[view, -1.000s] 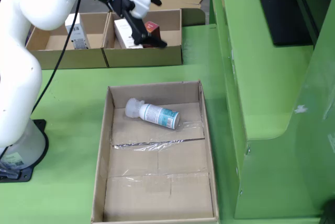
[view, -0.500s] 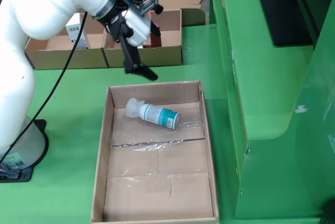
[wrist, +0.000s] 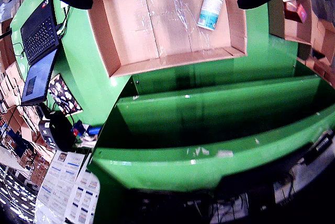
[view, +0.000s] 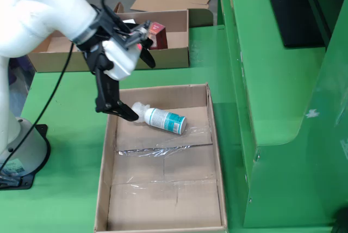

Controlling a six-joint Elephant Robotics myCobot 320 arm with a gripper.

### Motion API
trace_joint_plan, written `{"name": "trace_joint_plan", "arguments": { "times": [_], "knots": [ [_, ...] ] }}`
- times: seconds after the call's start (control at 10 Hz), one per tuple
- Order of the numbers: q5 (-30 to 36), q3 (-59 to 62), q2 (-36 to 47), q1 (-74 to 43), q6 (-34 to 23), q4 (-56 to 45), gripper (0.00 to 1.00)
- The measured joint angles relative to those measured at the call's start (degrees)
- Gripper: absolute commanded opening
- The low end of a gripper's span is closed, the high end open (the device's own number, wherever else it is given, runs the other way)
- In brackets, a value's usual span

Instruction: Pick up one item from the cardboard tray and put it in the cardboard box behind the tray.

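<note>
— Green tabletop everywhere, with a green metal frame to the right in the fixed view?
— Yes. A white, teal-labelled bottle lay in the shallow cardboard tray; the black two-finger gripper, spread wide and empty, hung over the tray's far-left corner.

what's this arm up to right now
A white robot arm hangs its open gripper over the far end of the cardboard tray, holding nothing. A single white bottle lies on its side in the tray. The cardboard box behind the tray holds some small packages.
</note>
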Motion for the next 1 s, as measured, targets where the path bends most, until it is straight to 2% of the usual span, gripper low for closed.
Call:
{"name": "trace_joint_plan", "arguments": {
  "times": [0.4, 1.0],
  "knots": [
    [1.58, -10.55, 10.02, -4.04, -1.84, 6.07, 1.00],
    [1.67, -26.81, 10.02, -4.22, -1.84, 6.07, 1.00]
  ]
}}
